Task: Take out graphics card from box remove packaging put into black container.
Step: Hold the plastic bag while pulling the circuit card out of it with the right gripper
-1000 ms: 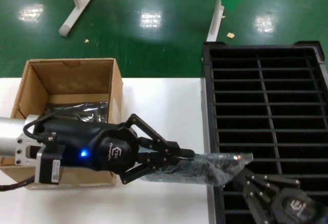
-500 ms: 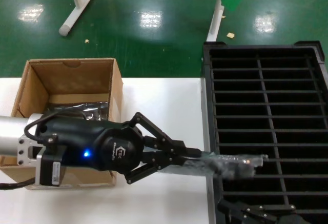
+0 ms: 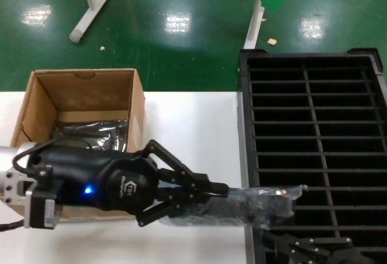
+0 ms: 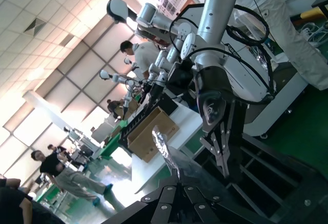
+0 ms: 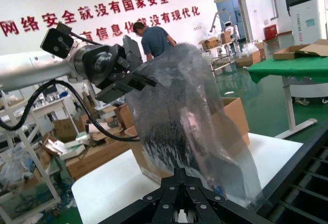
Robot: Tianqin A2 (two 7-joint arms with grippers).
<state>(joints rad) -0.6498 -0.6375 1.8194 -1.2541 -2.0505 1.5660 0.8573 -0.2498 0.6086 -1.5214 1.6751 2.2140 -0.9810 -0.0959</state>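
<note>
The graphics card (image 3: 239, 206) lies dark inside its translucent packaging (image 3: 275, 193), held level across the near left rim of the black container (image 3: 314, 119). My left gripper (image 3: 221, 188) is shut on the packaging's end nearest the box (image 3: 78, 95). In the left wrist view its fingers meet on the crinkled packaging (image 4: 164, 144). My right gripper (image 3: 284, 243) is low at the front, over the container. In the right wrist view it (image 5: 179, 175) is shut on the lower edge of the packaging (image 5: 179, 101), with the card (image 5: 166, 147) showing dark inside.
Another shiny bagged item (image 3: 91, 132) lies in the open box on the white table (image 3: 193, 125). The container's slots are long and narrow, split by thin ribs. White stand legs (image 3: 91, 10) are on the green floor beyond the table.
My right gripper moved slightly near the bag's right end, toward the front edge of the view. My left gripper shifted slightly left and nearer. The bag now lies flatter and more stretched.
</note>
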